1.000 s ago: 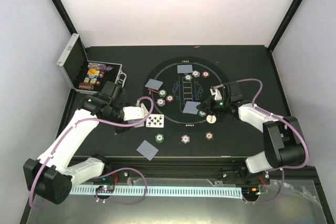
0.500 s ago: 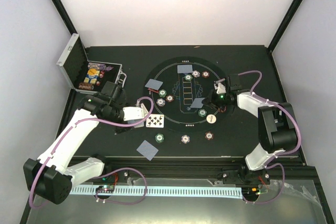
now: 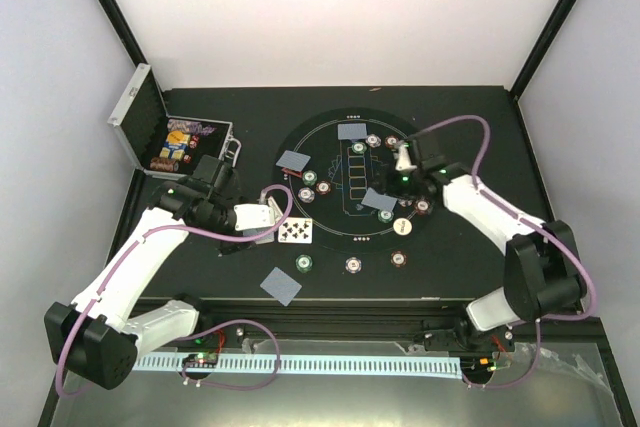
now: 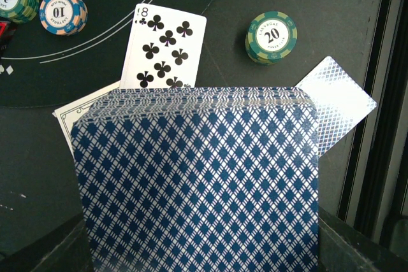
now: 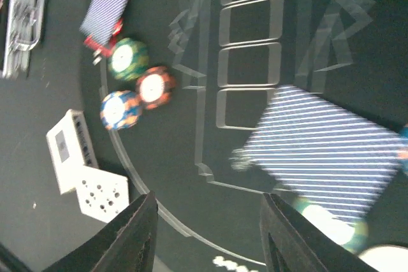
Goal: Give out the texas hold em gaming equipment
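Poker chips [image 3: 170,153] in open silver case [image 3: 133,107], card deck [image 4: 197,176] in left hand [image 3: 268,214]

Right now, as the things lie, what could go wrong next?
The deck in the left end effector looks staggered at its top edge; cards might slide out. The right end effector stands open close to the grey-blue card, which seems to overlap a green chip; a sweep could drag both.

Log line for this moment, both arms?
left gripper: shut on card deck | right gripper: open, empty, near face-down card on mat
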